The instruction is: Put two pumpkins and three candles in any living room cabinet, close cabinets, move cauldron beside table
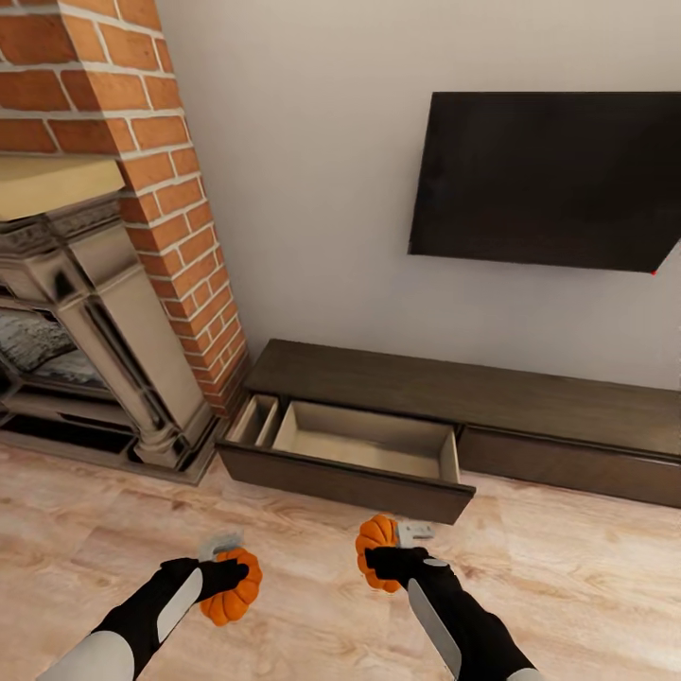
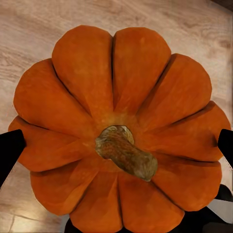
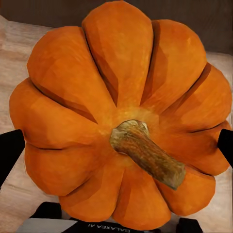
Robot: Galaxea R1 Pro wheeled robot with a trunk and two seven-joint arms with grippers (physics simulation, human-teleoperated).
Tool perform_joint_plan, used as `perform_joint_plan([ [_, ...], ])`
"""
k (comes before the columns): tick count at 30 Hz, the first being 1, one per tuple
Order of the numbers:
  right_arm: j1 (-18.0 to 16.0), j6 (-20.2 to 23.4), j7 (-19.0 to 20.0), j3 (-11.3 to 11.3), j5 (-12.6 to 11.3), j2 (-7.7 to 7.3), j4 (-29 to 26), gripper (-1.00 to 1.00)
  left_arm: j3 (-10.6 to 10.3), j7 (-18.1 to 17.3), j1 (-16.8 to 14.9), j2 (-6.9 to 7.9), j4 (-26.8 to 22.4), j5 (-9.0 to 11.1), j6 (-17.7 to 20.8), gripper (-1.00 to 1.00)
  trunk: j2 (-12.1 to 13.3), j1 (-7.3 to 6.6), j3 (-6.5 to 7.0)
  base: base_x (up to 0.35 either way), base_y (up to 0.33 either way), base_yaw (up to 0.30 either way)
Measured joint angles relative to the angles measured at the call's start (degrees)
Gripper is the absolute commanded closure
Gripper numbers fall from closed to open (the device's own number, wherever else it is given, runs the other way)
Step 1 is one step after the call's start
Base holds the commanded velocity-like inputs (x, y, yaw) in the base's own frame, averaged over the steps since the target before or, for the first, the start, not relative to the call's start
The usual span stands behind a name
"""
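Note:
My left gripper point(image 1: 230, 573) is shut on one orange ribbed pumpkin point(image 1: 235, 598), held above the wooden floor; up close that pumpkin point(image 2: 121, 97) shows its brown stem between the black fingers point(image 2: 9, 148). My right gripper point(image 1: 386, 558) is shut on the other pumpkin point(image 1: 375, 539), whose stem side point(image 3: 121, 92) faces the right wrist camera. Ahead stands the long, low dark-brown cabinet point(image 1: 530, 402) against the wall. Its left drawer point(image 1: 364, 445) is pulled out, showing a bare pale beige inside. The right pumpkin hangs just short of that drawer's front. Candles, cauldron and table are out of view.
A red brick fireplace point(image 1: 104, 284) with a stone surround stands at the left, close to the cabinet's end. A dark television point(image 1: 549, 180) hangs on the wall above the cabinet. Light wooden floor point(image 1: 567, 577) stretches in front of the cabinet.

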Motion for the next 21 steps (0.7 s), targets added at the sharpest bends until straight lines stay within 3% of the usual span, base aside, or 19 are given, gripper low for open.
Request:
perform_joint_plan([
  [3,-0.06,1.22,0.26,-3.53,0.09,-0.01,-0.09,1.00,-0.14,0.07,-0.01,-0.04,-0.87,-0.05,0.30,1.00,0.00,0.00,0.00,0.283,0.000,-0.044],
  [5,-0.08,4.24,0.95,-6.95,0.00,0.01,-0.14,1.00,-0.20,0.17,-0.02,-0.08,-2.28,-0.21,0.57,1.00,0.00,0.00,0.00,0.252,0.000,-0.147],
  [7,-0.12,6.32,1.28,-8.90,-0.02,0.04,-0.21,1.00,-0.23,0.24,-0.02,-0.10,-3.24,-0.37,0.72,1.00,0.00,0.01,0.02,0.146,0.000,-0.213],
  [12,-0.23,8.24,1.57,-10.93,-0.05,0.00,-0.31,1.00,-0.46,0.29,-0.03,-0.12,-4.59,-0.53,4.25,1.00,0.01,0.03,0.12,0.047,0.000,-0.252],
  [18,-0.27,8.66,1.23,-11.28,-0.01,0.20,-0.91,1.00,-0.50,0.54,-0.39,0.13,-18.83,-0.39,21.02,1.00,-0.01,0.02,0.19,0.006,0.000,-0.150],
  [21,-0.24,9.57,1.05,-11.21,0.06,0.40,-3.14,1.00,-0.47,1.58,-1.27,0.15,-21.08,-1.12,25.92,1.00,0.00,0.03,0.20,0.001,0.000,-0.027],
])
